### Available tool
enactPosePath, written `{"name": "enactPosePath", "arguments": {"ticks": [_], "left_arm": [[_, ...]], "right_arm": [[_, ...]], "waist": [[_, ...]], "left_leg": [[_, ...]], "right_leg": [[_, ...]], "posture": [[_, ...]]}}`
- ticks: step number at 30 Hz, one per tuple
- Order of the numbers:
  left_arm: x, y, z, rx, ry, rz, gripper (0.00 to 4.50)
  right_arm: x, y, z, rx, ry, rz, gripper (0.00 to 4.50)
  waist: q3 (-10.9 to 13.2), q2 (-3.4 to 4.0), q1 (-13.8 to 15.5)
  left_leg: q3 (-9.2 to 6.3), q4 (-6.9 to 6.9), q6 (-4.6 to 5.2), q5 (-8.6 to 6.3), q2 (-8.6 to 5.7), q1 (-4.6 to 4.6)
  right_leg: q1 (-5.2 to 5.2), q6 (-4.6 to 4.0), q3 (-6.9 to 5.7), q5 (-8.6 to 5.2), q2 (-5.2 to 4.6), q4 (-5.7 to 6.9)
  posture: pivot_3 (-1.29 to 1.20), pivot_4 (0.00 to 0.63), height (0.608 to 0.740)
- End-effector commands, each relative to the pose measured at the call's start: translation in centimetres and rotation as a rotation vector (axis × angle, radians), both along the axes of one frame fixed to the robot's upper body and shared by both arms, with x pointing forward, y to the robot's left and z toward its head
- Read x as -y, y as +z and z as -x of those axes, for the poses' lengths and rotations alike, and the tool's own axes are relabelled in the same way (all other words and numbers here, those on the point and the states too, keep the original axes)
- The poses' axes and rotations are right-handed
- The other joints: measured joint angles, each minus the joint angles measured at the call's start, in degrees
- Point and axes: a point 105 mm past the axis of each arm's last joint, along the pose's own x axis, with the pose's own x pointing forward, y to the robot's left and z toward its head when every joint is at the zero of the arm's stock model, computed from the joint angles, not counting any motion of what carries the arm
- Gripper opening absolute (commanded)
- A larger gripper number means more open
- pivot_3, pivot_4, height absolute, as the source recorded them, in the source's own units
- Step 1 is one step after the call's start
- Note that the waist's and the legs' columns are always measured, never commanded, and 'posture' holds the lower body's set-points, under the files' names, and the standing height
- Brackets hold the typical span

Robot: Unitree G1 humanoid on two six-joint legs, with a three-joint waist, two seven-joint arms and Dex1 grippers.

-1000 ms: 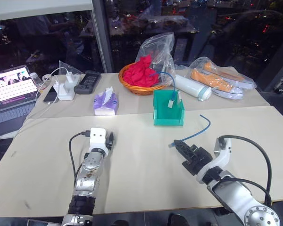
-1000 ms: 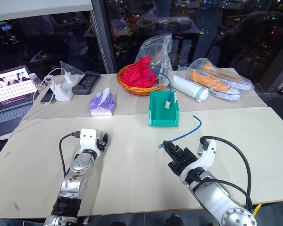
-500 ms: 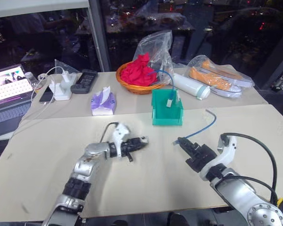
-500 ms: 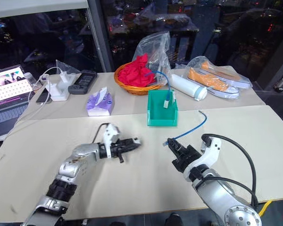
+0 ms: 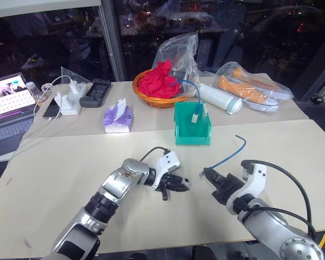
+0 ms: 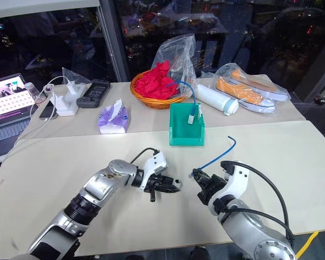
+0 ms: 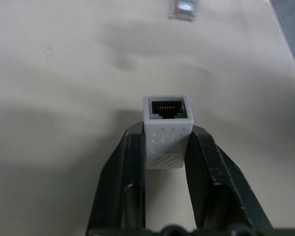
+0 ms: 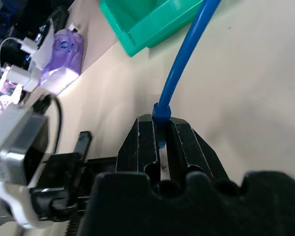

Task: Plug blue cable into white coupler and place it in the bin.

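The white coupler (image 7: 168, 120) is clamped between my left gripper's (image 7: 168, 135) black fingers, its dark socket facing outward. In the head views the left gripper (image 5: 179, 186) hovers low over the table's middle, pointing right toward my right gripper (image 5: 208, 174). The right gripper is shut on the blue cable (image 5: 230, 154) near one end. From there the cord (image 8: 184, 59) curves up and away to the right. A clear plug (image 7: 182, 9) shows a short way beyond the coupler's socket. The teal bin (image 5: 192, 132) stands behind both grippers.
A second blue cable (image 5: 192, 89) arches from the orange basket (image 5: 160, 89) of red cloth into the bin. Behind lie a purple tissue pack (image 5: 119, 118), white chargers (image 5: 71, 100), a remote (image 5: 95, 92), a laptop (image 5: 8, 108), a white bottle (image 5: 219, 100) and bagged shoes (image 5: 254, 89).
My left arm has swung across to the right and its wrist has turned, so the gripper now points at the right gripper. The right gripper has stayed nearly in place with the cable.
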Motion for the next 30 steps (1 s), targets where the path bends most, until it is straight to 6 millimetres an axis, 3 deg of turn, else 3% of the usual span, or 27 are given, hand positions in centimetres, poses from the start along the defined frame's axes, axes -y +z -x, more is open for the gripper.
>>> {"name": "enactPosePath", "arguments": {"ticks": [1, 18, 30], "left_arm": [[0.2, -0.7, 0.6, -0.03, 0.006, -0.038, 0.64], [0.3, -0.4, 0.8, -0.002, 0.058, -0.048, 0.64], [0.1, -0.1, 0.8, -0.002, 0.073, -0.048, 0.64]], "right_arm": [[-0.6, 0.9, 0.5, 0.031, 0.028, -0.007, 0.0], [-2.3, -0.5, 0.1, -0.037, 0.12, -0.008, 0.0], [-2.1, -1.1, -0.4, -0.049, 0.086, -0.046, 0.0]], "waist": [[0.0, 0.0, 0.03], [0.0, 0.0, 0.38], [-0.01, 0.0, 0.23]], "left_leg": [[0.0, 0.01, 0.0, 0.0, 0.0, 0.0], [0.0, 0.01, -0.01, 0.01, 0.0, 0.0], [0.0, 0.02, -0.02, 0.01, 0.0, 0.04]], "right_leg": [[0.0, 0.0, 0.0, 0.0, 0.0, 0.01], [-0.01, 0.01, 0.01, 0.01, 0.0, 0.02], [0.0, 0.01, 0.01, 0.01, 0.01, 0.05]], "posture": [[0.0, 0.15, 0.74], [0.0, 0.15, 0.74], [0.0, 0.15, 0.74]]}}
